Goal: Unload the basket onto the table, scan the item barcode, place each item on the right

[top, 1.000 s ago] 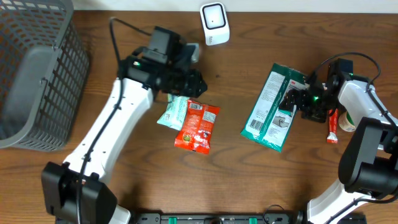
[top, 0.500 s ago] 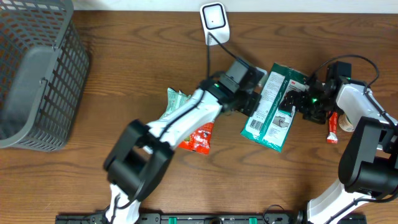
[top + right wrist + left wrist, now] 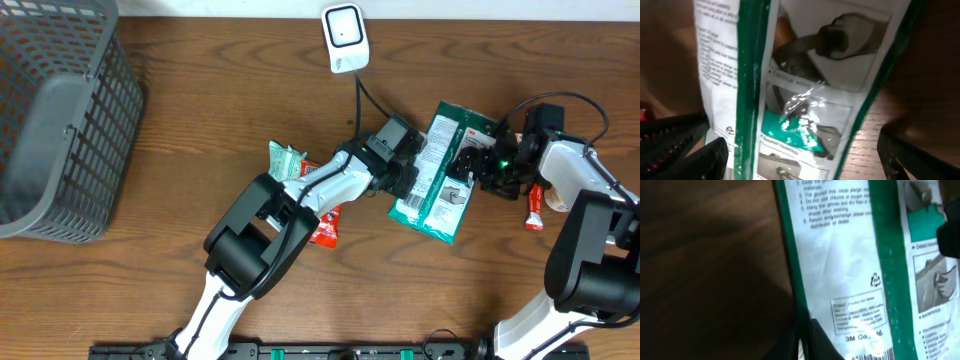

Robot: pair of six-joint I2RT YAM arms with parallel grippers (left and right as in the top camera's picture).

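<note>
Newly swung over, the closed left claw (image 3: 406, 183) is sitting at the glove pack's (image 3: 438, 205) edge. The spread right claw (image 3: 470, 165) is straddling it. It is probably light, slippery film, so pinch its edge.

You see only the top of the barcode (image 3: 874, 355) on the green-and-white package (image 3: 850, 270); the left wrist view's lower edge cuts it off, and much of the package's small print is readable. Overhead, the left arm (image 3: 325, 185) hides part of the red packet (image 3: 325, 232).
</note>
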